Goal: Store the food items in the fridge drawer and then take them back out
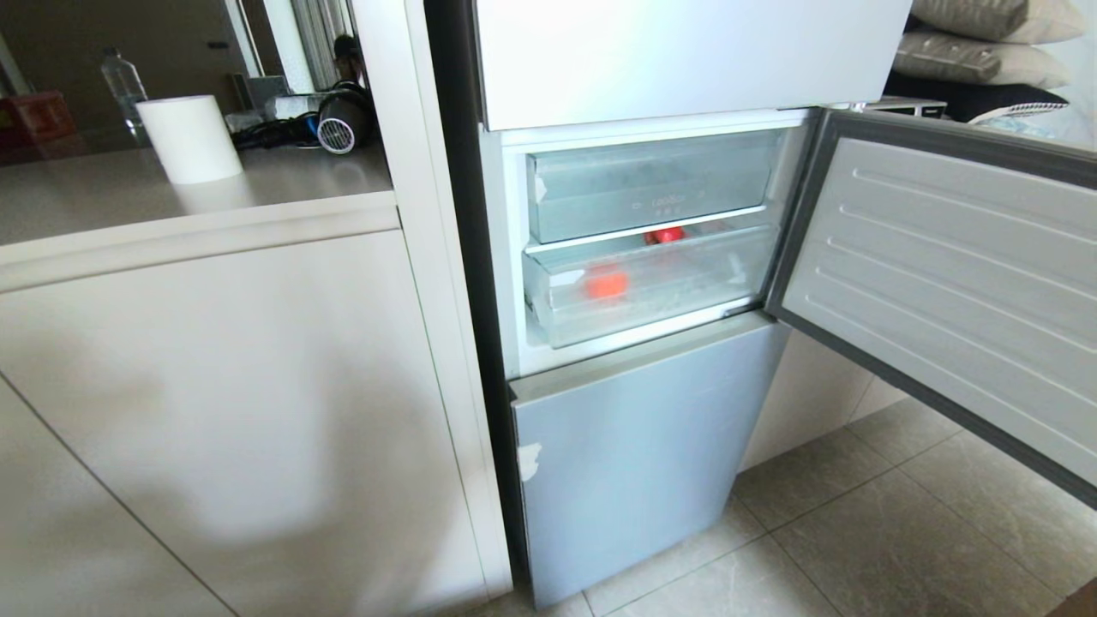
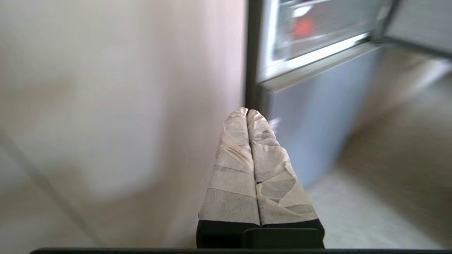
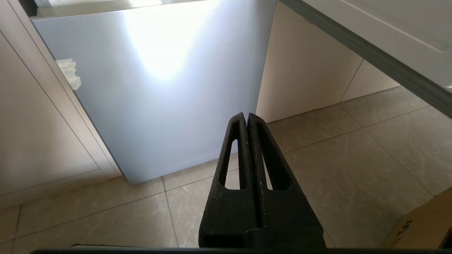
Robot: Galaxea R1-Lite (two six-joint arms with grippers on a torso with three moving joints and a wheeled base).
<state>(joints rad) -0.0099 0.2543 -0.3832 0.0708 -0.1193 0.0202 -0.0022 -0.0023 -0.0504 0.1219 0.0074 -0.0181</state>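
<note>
The fridge's middle compartment stands open. Inside it, the fridge drawer (image 1: 686, 291), pushed in, has a tall frosted front. A red fruit (image 1: 605, 281) shows blurred through that front. A second red patch (image 1: 664, 234) shows just above the drawer's rim; I cannot tell whether it is the same fruit. Neither gripper is in the head view. My left gripper (image 2: 247, 111) has taped fingers pressed together, empty, low before the white cabinet beside the fridge; the red fruit (image 2: 303, 26) lies far beyond it. My right gripper (image 3: 246, 115) is shut and empty, low over the floor tiles.
The compartment's door (image 1: 943, 283) swings out to the right. A clear bin (image 1: 651, 184) sits above the drawer. Below is a closed blue-grey door panel (image 1: 634, 454). A counter (image 1: 283, 184) at left holds a paper roll (image 1: 188, 137). A cardboard box (image 3: 423, 225) stands on the floor.
</note>
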